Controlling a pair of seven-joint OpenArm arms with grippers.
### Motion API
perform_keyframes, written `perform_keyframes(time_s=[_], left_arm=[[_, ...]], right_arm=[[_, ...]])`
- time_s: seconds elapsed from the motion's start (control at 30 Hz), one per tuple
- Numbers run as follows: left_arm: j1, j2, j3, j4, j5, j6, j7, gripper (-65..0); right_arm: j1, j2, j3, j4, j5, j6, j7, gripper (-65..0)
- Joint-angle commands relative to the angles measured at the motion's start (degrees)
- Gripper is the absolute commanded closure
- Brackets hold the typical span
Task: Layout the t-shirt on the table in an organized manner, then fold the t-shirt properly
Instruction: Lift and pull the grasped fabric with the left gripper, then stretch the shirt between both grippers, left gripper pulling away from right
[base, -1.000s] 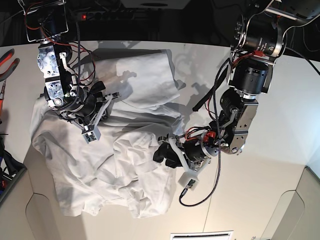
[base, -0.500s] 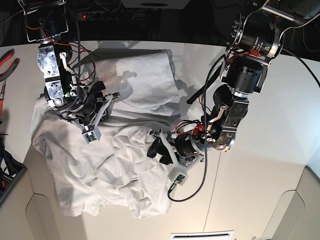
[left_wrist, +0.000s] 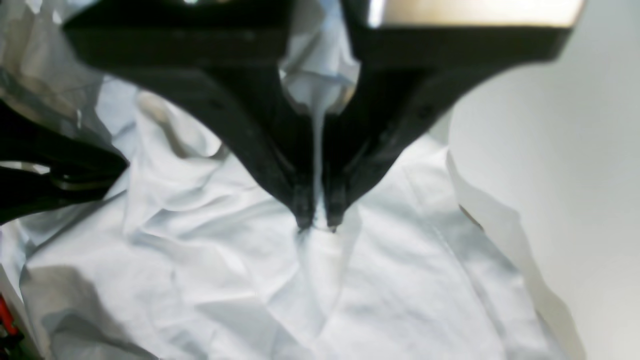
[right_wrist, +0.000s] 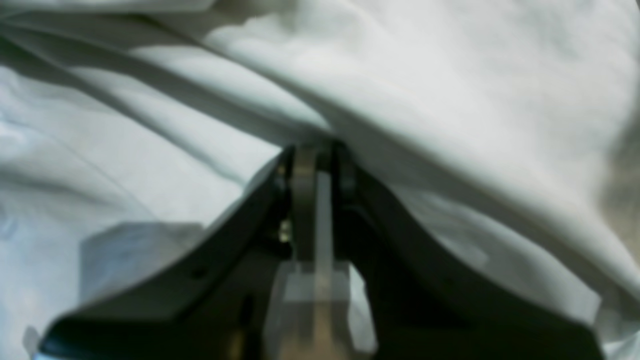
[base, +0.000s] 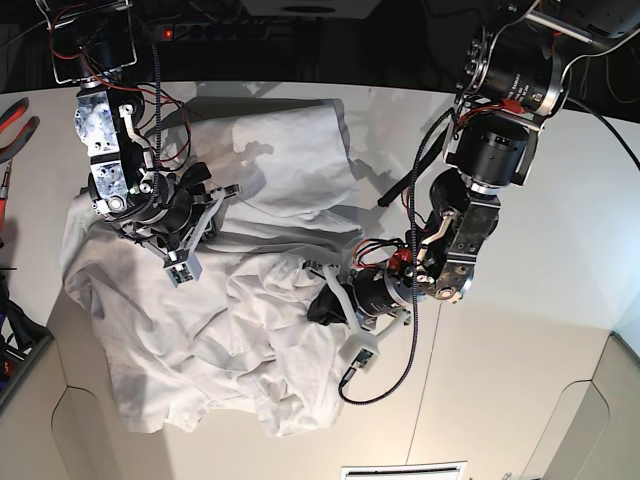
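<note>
The white t-shirt (base: 200, 330) lies crumpled over the left half of the table (base: 560, 250), bunched in wrinkles at the middle. My left gripper (base: 322, 303) sits at the shirt's right edge. In the left wrist view its black fingertips (left_wrist: 316, 225) are pinched together with a thin ridge of t-shirt (left_wrist: 400, 280) between them. My right gripper (base: 198, 185) rests on the shirt's upper left part. In the right wrist view it (right_wrist: 315, 150) is shut, its tips tucked under a thick fold of t-shirt (right_wrist: 450, 100).
Red-handled pliers (base: 15, 125) lie at the table's left edge. A power strip (base: 230, 30) sits behind the far edge. A black cable (base: 400, 380) loops from the left arm over bare table. The front right corner (base: 620, 400) is cut out.
My left arm is still at the shirt's right edge, and its jaws have gone from wide open to pinched on a fold. The right arm has not moved.
</note>
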Motion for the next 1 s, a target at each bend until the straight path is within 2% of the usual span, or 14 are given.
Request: perform_keyframes(time_s=[0.0,0.17,0.43,0.53,0.67,0.97], left_arm=[[-1.9,-0.26,-0.17,2.21,-0.98,-0.87,-1.01,0.0],[-1.88,-3.45,-0.17,9.2,-1.84,-0.87,2.38,0.0],[-1.88,-11.13,-0.2,17.38,-1.97,-0.74,6.43,0.0],[-1.88,-14.01,-0.92,17.94,-1.62,1.33,6.45,0.0],[-1.88,-16.98,-5.01,17.94,-0.09,3.06,6.45,0.0],[-1.73,-20.81,-19.34,17.94,-1.66,3.02,7.32,0.0]], right_arm=[[0.28,0.13,0.15,0.09,-0.61,-0.17,-1.57,-6.4],[0.28,0.15,0.15,0.07,-0.61,-0.17,-1.73,-6.4],[0.26,0.13,0.15,0.07,-0.63,-0.2,-1.77,-6.4],[0.26,0.15,0.15,0.07,-0.63,-0.2,-1.79,-6.4],[0.26,0.15,0.15,0.07,-0.63,-0.2,-1.97,-6.4],[0.26,0.15,0.15,0.07,-2.1,-0.2,-1.97,-6.4]])
